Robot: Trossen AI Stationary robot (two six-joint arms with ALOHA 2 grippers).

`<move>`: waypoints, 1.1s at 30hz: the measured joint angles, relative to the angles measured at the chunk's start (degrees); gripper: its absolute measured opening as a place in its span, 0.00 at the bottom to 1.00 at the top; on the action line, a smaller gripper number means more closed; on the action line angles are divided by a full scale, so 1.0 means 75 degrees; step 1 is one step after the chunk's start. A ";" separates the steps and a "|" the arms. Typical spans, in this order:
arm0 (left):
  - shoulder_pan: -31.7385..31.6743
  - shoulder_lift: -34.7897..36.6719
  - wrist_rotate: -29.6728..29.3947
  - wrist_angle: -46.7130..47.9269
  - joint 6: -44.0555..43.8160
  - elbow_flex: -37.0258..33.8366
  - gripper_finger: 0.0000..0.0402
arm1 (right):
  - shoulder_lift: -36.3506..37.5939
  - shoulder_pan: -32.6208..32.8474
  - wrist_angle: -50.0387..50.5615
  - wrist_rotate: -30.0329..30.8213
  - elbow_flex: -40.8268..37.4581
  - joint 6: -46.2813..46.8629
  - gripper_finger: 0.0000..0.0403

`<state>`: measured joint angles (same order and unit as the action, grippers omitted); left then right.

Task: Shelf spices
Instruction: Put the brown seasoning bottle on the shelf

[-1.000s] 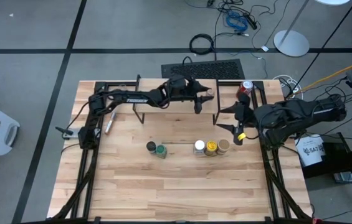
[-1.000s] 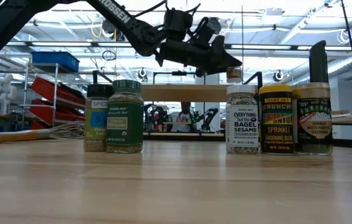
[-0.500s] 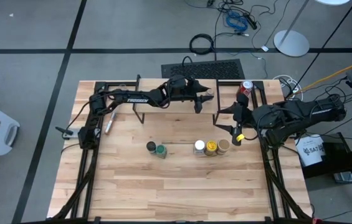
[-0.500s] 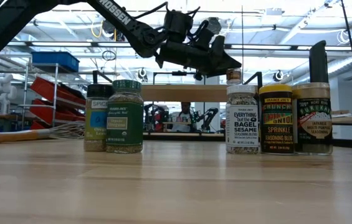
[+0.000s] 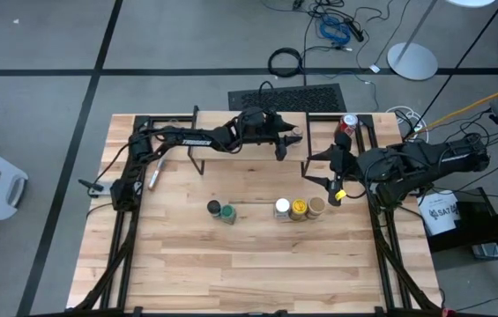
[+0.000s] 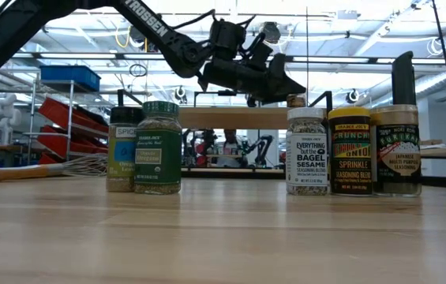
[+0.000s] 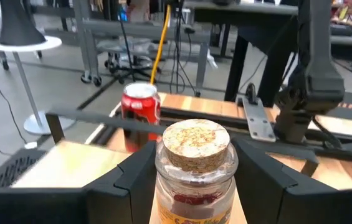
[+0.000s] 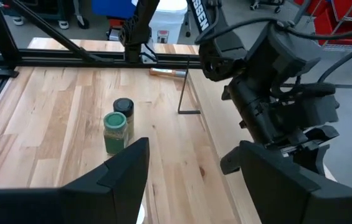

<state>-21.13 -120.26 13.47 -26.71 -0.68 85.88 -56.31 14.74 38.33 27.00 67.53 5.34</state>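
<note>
- A cork-topped jar [image 7: 195, 163] sits between the left gripper's [image 7: 194, 180] fingers, which press against its glass sides; reddish and yellow contents show through the glass.
- The left gripper holds this jar above the shelf [image 6: 234, 117], near the shelf's right end in the high view.
- In front of the shelf, a green-lidded jar [image 5: 227, 213] and a dark-lidded jar [image 5: 214, 208] stand touching each other.
- To their right a white-lidded jar [image 5: 282, 209], a yellow jar [image 5: 299, 209] and a tan-lidded jar [image 5: 316, 208] stand in a tight row.
- A red soda can [image 7: 141, 109] stands beyond the shelf; a whisk [image 5: 155, 173] lies to the shelf's left.
- The right gripper [image 5: 335, 180] hovers spread wide and empty, just right of the shelf, near the tan-lidded jar.
</note>
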 joint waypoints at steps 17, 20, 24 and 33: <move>0.0004 -0.0214 0.0048 -0.0315 0.0147 -0.0008 0.65 | 0.0000 -0.0001 0.0005 -0.0027 -0.0003 -0.0002 0.58; 0.0022 -0.0214 0.0072 -0.0375 0.0163 -0.0008 0.69 | 0.0000 0.0000 0.0008 -0.0034 -0.0003 -0.0002 0.58; 0.0033 -0.0214 0.0094 -0.0459 0.0166 0.0050 0.71 | 0.0000 -0.0003 0.0011 -0.0034 -0.0003 -0.0002 0.58; 0.0033 0.0019 0.0062 0.0143 0.0345 0.0421 0.71 | 0.0000 -0.0003 0.0171 -0.0034 -0.0003 0.0110 0.58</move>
<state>-20.88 -120.11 13.93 -25.63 1.91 89.03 -56.31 14.72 39.62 26.74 67.51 6.16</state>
